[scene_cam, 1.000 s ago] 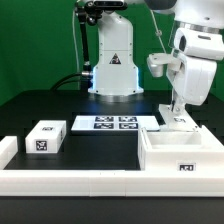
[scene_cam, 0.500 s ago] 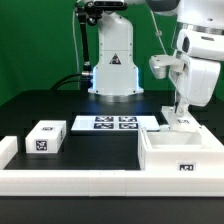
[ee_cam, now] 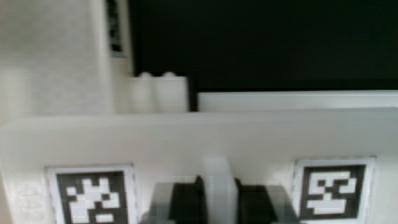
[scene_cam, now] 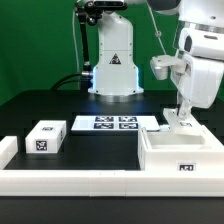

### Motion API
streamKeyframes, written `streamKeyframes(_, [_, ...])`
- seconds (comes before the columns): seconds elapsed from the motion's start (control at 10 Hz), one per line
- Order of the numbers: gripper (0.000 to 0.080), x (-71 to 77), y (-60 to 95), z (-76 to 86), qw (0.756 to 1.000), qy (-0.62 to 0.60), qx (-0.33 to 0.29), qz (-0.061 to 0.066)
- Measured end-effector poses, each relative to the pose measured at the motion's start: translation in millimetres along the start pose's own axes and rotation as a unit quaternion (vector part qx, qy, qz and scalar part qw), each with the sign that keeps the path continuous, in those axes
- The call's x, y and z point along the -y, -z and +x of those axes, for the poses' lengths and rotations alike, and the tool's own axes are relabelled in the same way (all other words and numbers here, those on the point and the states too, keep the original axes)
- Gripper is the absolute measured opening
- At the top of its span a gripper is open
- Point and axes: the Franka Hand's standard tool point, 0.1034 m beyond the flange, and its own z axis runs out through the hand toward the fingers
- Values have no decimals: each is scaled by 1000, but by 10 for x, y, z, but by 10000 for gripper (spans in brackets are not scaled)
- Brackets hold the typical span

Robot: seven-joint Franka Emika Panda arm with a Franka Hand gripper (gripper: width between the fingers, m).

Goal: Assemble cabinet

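Note:
The cabinet, a large open white box with a tag on its front, stands at the exterior view's right. My gripper hangs over its far wall, pointing straight down. It is shut on a thin upright rib of a white tagged panel held nearly flat at that wall. In the wrist view the two dark fingers press the white rib from both sides at the gripper, and the panel carries a tag on either side. Whether the panel touches the cabinet I cannot tell.
A small white tagged block lies at the exterior view's left on the black table. The marker board lies flat behind it. A low white wall runs along the front. The robot base stands at the back.
The arm and gripper have drifted slightly toward the exterior view's right with the panel. The grip is unchanged.

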Motion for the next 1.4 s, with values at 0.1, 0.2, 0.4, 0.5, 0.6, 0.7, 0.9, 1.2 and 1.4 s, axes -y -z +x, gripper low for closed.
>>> streamKeyframes(0.1, [62, 6, -1, 8, 1000, 1, 0, 0])
streamKeyframes(0.2, [62, 7, -3, 8, 1000, 1, 0, 0])
streamKeyframes(0.4, [62, 7, -4, 8, 1000, 1, 0, 1])
streamKeyframes(0.5, [62, 2, -3, 8, 1000, 1, 0, 0])
streamKeyframes(0.6, [62, -45, 10, 11, 1000, -1, 5, 5])
streamKeyframes(0.7, [62, -182, 37, 43, 1000, -6, 9, 8])
streamKeyframes(0.9, [62, -525, 83, 48, 1000, -18, 17, 12])
streamKeyframes(1.2, [62, -628, 75, 32, 1000, -21, 14, 6])
streamKeyframes(1.4, [62, -626, 71, 27, 1000, -21, 14, 7])
